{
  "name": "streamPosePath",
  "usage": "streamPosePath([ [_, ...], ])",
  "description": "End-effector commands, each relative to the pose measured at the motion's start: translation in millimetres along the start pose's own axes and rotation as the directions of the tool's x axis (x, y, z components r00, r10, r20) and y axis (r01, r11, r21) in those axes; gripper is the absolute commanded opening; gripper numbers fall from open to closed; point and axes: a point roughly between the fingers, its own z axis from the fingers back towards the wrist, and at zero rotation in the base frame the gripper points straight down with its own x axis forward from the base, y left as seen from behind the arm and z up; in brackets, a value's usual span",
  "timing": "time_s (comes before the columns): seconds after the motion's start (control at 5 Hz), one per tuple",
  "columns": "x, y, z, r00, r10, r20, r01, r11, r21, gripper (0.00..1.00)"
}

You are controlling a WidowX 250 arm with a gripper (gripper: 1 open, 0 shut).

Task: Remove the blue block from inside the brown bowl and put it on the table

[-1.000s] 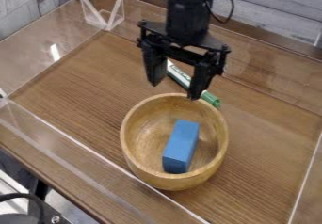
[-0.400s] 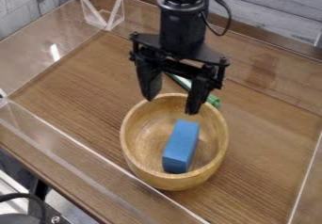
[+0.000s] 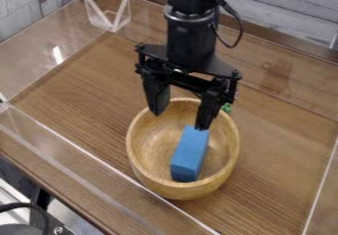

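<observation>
showing your gripper [image 3: 183,107], jaws apart, at upper center, above the bowl [image 3: 146,161] holding the block [image 3: 191,154].

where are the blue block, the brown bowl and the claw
blue block [image 3: 191,154]: camera view, middle of its top face
brown bowl [image 3: 144,158]: camera view, bare inner wall on the left side of the picture
claw [image 3: 184,108]: camera view, midway between its two open fingertips

open tabletop [image 3: 73,96] left of bowl [image 3: 137,152], raised rim around block [image 3: 191,155]
</observation>
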Motion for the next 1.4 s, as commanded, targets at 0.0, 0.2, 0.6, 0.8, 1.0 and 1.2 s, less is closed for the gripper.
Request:
streamPosePath([
  [0.0, -1.0, -5, 9.7, 0.999, -0.013, 0.049, 0.014, 1.000, -0.018, 1.00],
  [0.2, -3.7, -7, 7.8, 0.999, -0.016, 0.048, 0.017, 1.000, -0.025, 1.00],
  [0.6, -6.7, -8, 2.9, 0.999, -0.015, 0.048, 0.018, 0.999, -0.048, 1.00],
  [0.8, -7.0, -7, 0.3, 0.998, -0.010, 0.054, 0.014, 0.998, -0.063, 1.00],
  [1.0, -6.6, -6, -1.7, 0.998, -0.008, 0.058, 0.013, 0.997, -0.082, 1.00],
  [1.2, -5.8, -3, -3.1, 0.998, -0.006, 0.063, 0.012, 0.995, -0.096, 1.00],
])
